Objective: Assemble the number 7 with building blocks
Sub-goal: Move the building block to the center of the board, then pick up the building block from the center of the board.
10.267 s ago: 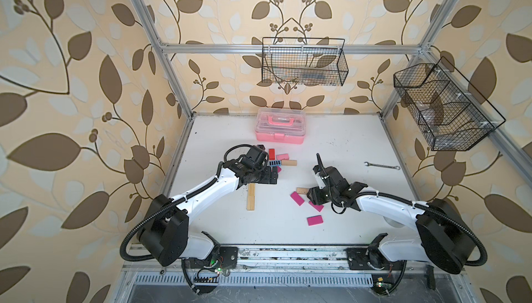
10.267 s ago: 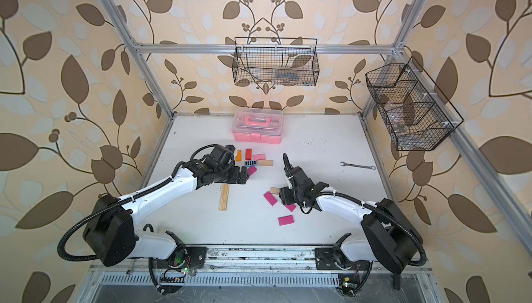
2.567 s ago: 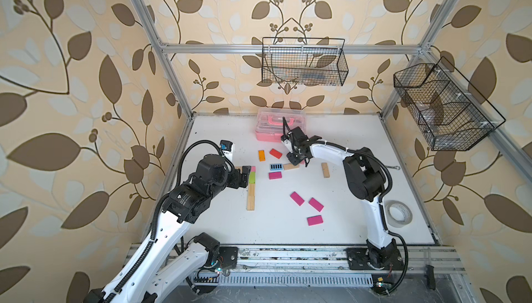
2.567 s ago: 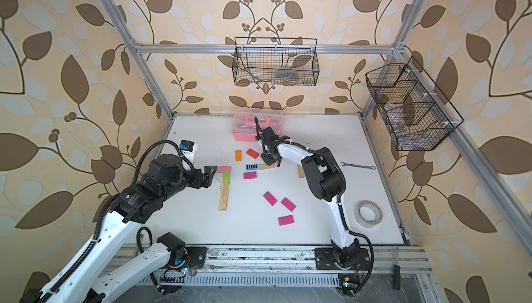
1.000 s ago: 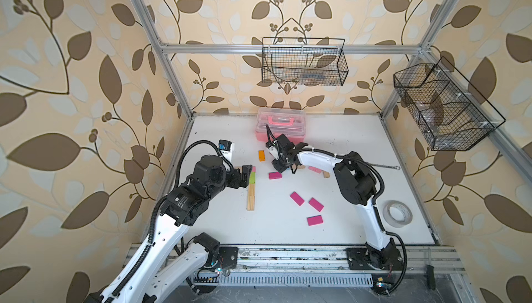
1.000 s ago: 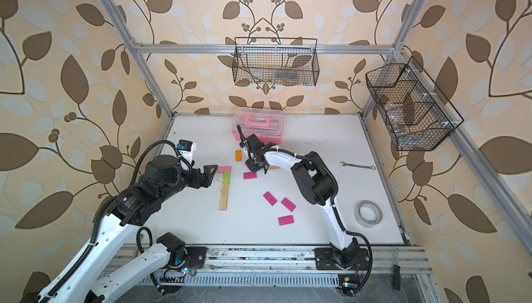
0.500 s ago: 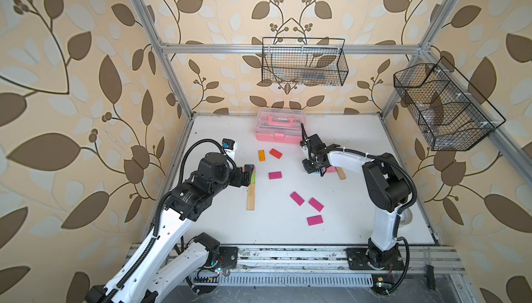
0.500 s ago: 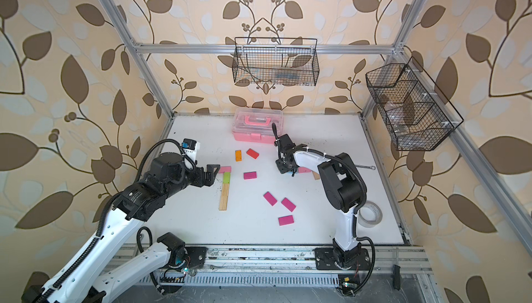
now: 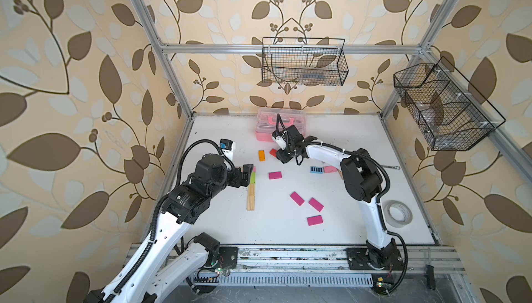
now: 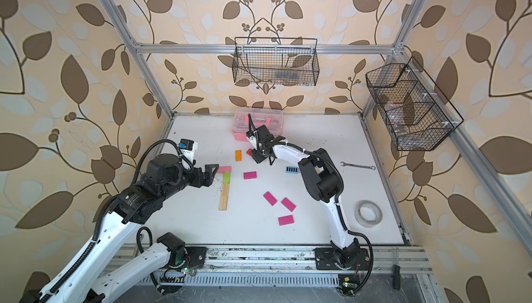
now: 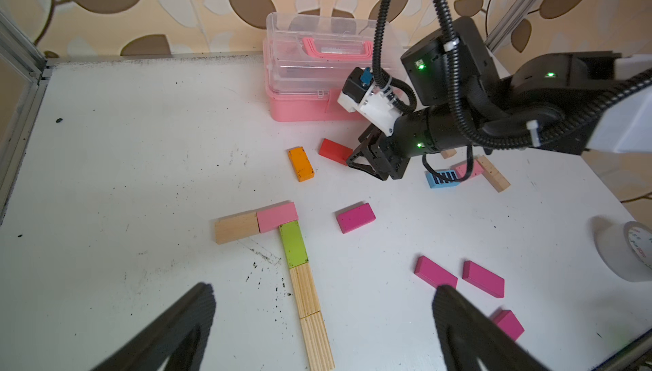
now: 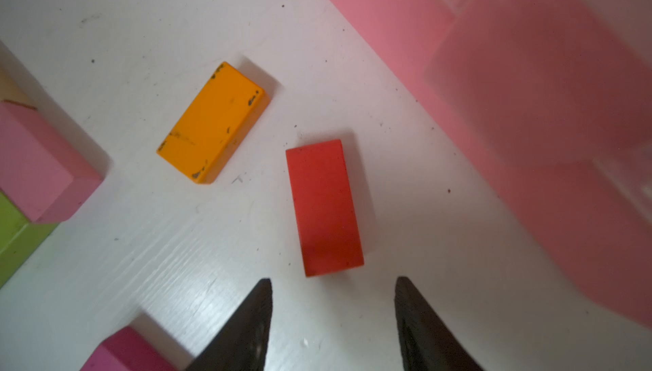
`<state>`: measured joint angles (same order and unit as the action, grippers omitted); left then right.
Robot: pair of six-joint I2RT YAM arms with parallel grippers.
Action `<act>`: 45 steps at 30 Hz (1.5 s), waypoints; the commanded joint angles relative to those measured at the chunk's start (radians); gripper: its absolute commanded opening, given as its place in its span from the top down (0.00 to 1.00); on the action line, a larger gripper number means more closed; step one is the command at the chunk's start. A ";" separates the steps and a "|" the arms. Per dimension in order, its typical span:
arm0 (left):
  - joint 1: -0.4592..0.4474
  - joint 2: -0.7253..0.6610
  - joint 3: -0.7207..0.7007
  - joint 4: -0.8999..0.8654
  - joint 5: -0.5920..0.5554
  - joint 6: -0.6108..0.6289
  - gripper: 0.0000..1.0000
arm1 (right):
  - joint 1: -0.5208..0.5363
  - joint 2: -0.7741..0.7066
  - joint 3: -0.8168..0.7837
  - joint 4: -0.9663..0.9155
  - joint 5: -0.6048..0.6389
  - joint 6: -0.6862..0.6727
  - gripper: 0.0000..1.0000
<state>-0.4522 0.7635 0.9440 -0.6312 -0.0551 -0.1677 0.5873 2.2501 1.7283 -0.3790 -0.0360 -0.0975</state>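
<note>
The left gripper (image 11: 323, 291) hung over the white table (image 11: 123, 140). Its two black fingers were spread wide and nothing was between them. Below it lay the number 7 (image 10: 224, 195), made of flat blocks set end to end. A plain wooden block (image 11: 236, 227) and a light pink block (image 11: 277, 216) touched each other and made the short top bar. From the pink end a lime green block (image 11: 293, 244) went down, and two ribbed wooden blocks (image 11: 305, 293) came after it in one line.

The right gripper (image 12: 333, 302) was low over the table, near the pink plastic case with a clear lid (image 12: 529, 87). Its fingers were apart and held nothing. A flat red block (image 12: 324, 207) lay just in front of the tips and did not touch them. A flat orange block (image 12: 213, 122) lay near the red one, with a gap between them.

One magenta block (image 11: 355, 217) lay alone near the 7. Three more magenta blocks (image 11: 483, 278) lay close together nearer the robot. A blue-striped block (image 11: 442, 178) lay by the right arm, touching another pink block (image 11: 465, 168). A roll of white tape (image 9: 398, 213) and a metal wrench (image 10: 357, 166) lay on the right side of the table, well apart from the blocks.
</note>
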 commanded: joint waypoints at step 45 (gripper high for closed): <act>-0.006 0.038 -0.031 0.053 0.064 -0.050 0.01 | -0.111 -0.338 -0.414 -0.056 -0.220 -0.664 0.82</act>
<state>-0.4522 0.7891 0.9272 -0.6136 -0.0387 -0.1886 0.4793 1.9560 1.3598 -0.4866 -0.1921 -0.6067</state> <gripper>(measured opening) 0.989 0.294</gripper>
